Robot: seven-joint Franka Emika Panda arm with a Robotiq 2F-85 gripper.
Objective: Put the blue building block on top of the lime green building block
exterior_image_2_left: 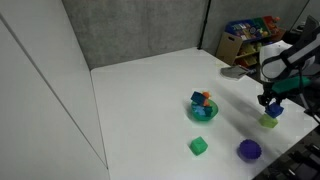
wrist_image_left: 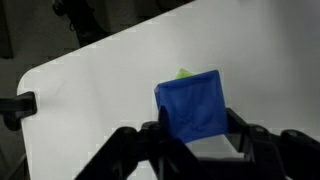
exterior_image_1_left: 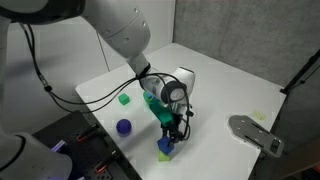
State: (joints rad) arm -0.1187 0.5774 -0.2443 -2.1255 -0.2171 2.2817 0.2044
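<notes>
My gripper (wrist_image_left: 195, 130) is shut on the blue building block (wrist_image_left: 192, 103), which fills the middle of the wrist view between the two dark fingers. A sliver of the lime green building block (wrist_image_left: 184, 73) shows just behind its top edge. In both exterior views the gripper (exterior_image_1_left: 172, 130) (exterior_image_2_left: 272, 101) points down near the table's front edge. It holds the blue block (exterior_image_1_left: 165, 144) (exterior_image_2_left: 273, 110) directly over the lime green block (exterior_image_1_left: 164, 156) (exterior_image_2_left: 268, 122). I cannot tell whether the two blocks touch.
A green bowl (exterior_image_1_left: 150, 104) (exterior_image_2_left: 203, 112) holding small blue and orange pieces stands mid-table. A darker green cube (exterior_image_1_left: 124, 99) (exterior_image_2_left: 199, 146) and a blue-purple ball (exterior_image_1_left: 124, 127) (exterior_image_2_left: 248, 150) lie nearby. A grey flat object (exterior_image_1_left: 255, 133) lies on the table's far side.
</notes>
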